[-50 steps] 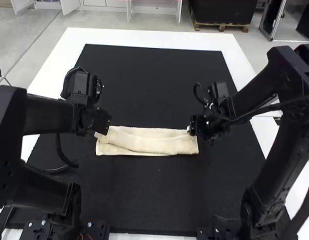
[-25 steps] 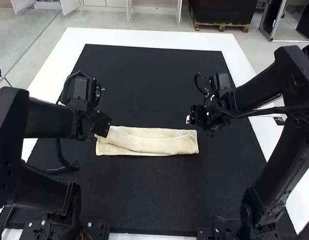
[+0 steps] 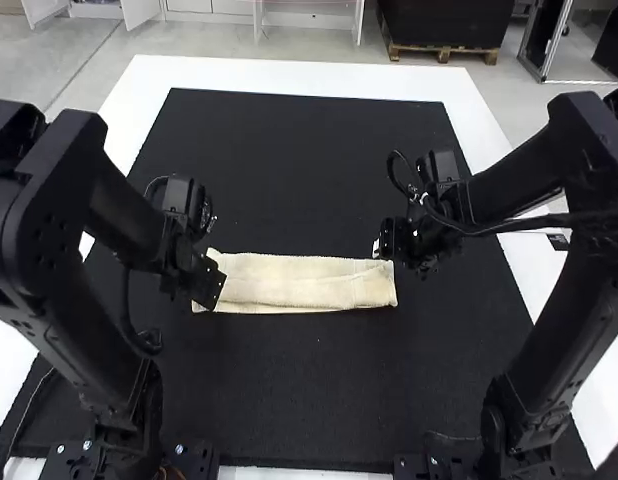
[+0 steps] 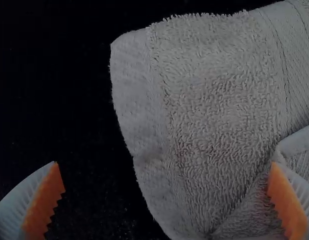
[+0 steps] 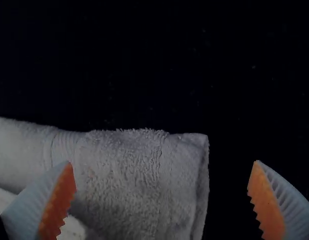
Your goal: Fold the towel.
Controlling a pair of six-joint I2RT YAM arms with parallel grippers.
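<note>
In the high view my left gripper (image 3: 211, 284) is over the left end of the cream towel (image 3: 299, 282), and my right gripper (image 3: 383, 246) hovers by its far right corner. The towel lies as a long folded strip running left to right, its layers slightly uneven. In the left wrist view my left gripper (image 4: 167, 200) stands open, fingers wide apart, above the end of the towel (image 4: 219, 95), where a layer is turned over. My right gripper (image 5: 162, 200) is also open in the right wrist view, with the towel's corner (image 5: 139, 175) between and below its fingers.
A black mat (image 3: 309, 390) lies under the towel on a white table (image 3: 289, 70). Both arms reach in from the sides, and a loose cable hangs beside the left arm.
The left gripper has shifted slightly toward the near side and the arm has changed its bend. The right gripper rose slightly at the towel's right end, then stayed nearly still. The towel's upper layer now lies flatter.
</note>
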